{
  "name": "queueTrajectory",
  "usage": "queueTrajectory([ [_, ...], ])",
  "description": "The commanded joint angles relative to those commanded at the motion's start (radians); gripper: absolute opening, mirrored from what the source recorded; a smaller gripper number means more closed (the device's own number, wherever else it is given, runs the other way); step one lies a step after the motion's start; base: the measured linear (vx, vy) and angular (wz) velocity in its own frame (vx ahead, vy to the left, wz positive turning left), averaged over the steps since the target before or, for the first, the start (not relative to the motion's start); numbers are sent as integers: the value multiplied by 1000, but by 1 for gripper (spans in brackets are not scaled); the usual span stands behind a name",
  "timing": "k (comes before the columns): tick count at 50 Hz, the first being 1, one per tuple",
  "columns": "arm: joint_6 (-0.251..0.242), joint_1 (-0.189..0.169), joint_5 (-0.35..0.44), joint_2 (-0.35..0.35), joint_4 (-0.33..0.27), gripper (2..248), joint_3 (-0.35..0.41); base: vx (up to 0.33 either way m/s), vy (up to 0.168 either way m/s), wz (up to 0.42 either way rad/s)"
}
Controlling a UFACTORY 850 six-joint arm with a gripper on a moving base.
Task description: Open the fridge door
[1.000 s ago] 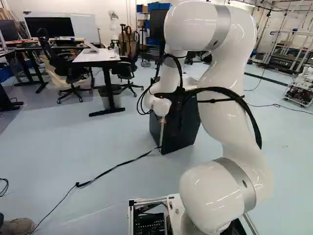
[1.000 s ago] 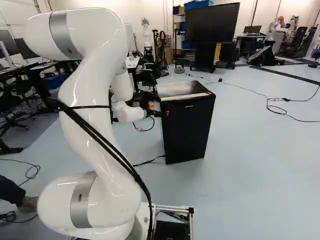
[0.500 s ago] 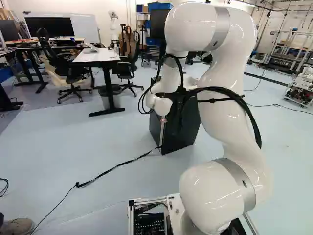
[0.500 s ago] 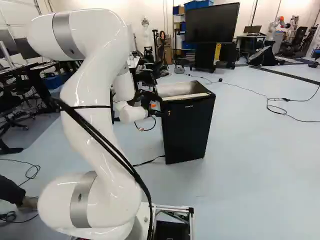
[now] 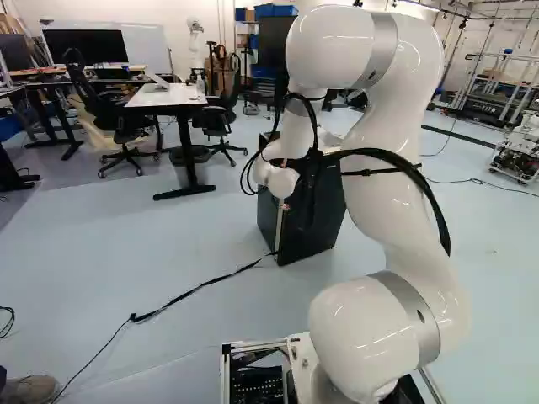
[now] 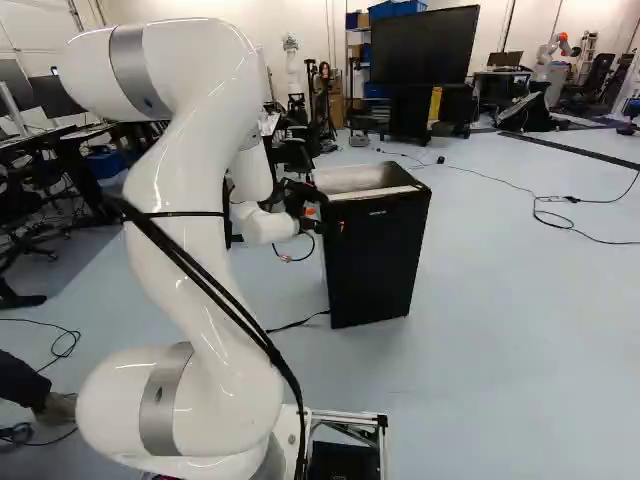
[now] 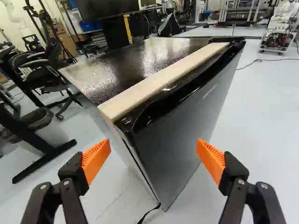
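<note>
In the right base view my gripper [image 6: 318, 224] is at the upper near-left edge of the black fridge [image 6: 378, 262]; whether it touches cannot be told there. Seen from the wrist, the gripper [image 7: 153, 143] stands open, its orange pads [image 7: 96, 158] wide apart with nothing gripped. The fridge's corner lies ahead, between the lines of the two fingers. Its dark door [image 7: 189, 119] is closed against the body, with a thin seam down the side. A pale strip [image 7: 161, 81] runs along the glossy top [image 7: 135, 60] behind the door's upper edge. In the left base view the arm partly hides the fridge [image 5: 313, 227].
A black cable [image 5: 198, 288] runs over the floor from the fridge's foot. Beyond the fridge are a desk [image 5: 173, 99], office chairs [image 5: 118, 118] and a large screen [image 6: 424, 45]. Another robot [image 6: 553, 60] stands far back.
The arm's wrist and gripper have shifted slightly rightward in the right base view, closer to the fridge's edge. The base and the fridge have stayed in place, the door closed.
</note>
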Motion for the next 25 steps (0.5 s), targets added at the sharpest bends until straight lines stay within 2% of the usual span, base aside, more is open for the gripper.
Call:
queueTrajectory([
  [25,0,-24,0,-13,0,247,-19,0,0,0],
])
